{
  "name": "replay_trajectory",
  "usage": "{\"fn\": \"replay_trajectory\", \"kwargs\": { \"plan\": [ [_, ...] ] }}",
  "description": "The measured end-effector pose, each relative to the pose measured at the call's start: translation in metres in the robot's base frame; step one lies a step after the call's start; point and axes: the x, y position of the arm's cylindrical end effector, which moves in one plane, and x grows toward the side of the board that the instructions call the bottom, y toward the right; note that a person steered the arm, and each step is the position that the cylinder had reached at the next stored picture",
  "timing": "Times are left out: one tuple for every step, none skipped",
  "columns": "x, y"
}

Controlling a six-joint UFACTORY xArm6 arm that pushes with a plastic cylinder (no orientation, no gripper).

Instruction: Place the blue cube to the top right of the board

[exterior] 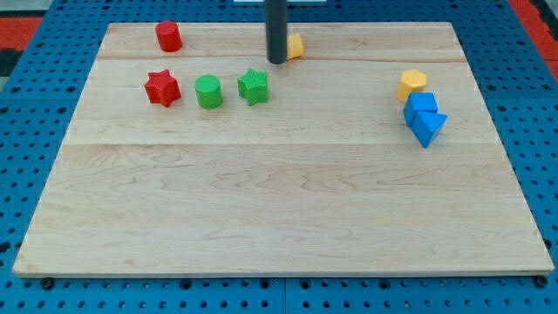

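Note:
The blue cube (421, 105) sits near the board's right edge, a bit above mid-height. A blue triangular block (429, 127) touches it just below, and a yellow hexagonal block (412, 84) touches it just above. My tip (276, 61) is at the board's top centre, far to the left of the blue cube. A yellow block (296, 46) is right beside the tip on its right, partly hidden by the rod.
A red cylinder (168, 37) is at the top left. Below it, in a row, are a red star (162, 89), a green cylinder (208, 92) and a green star (253, 86). The wooden board (279, 201) lies on a blue pegboard.

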Motion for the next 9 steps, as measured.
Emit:
{"fn": "replay_trajectory", "kwargs": {
  "plan": [
    [-0.015, 0.007],
    [-0.027, 0.004],
    [0.016, 0.014],
    [0.048, 0.098],
    [0.108, 0.093],
    [0.174, 0.103],
    [0.227, 0.191],
    [0.223, 0.292],
    [0.167, 0.309]
  ]
}}
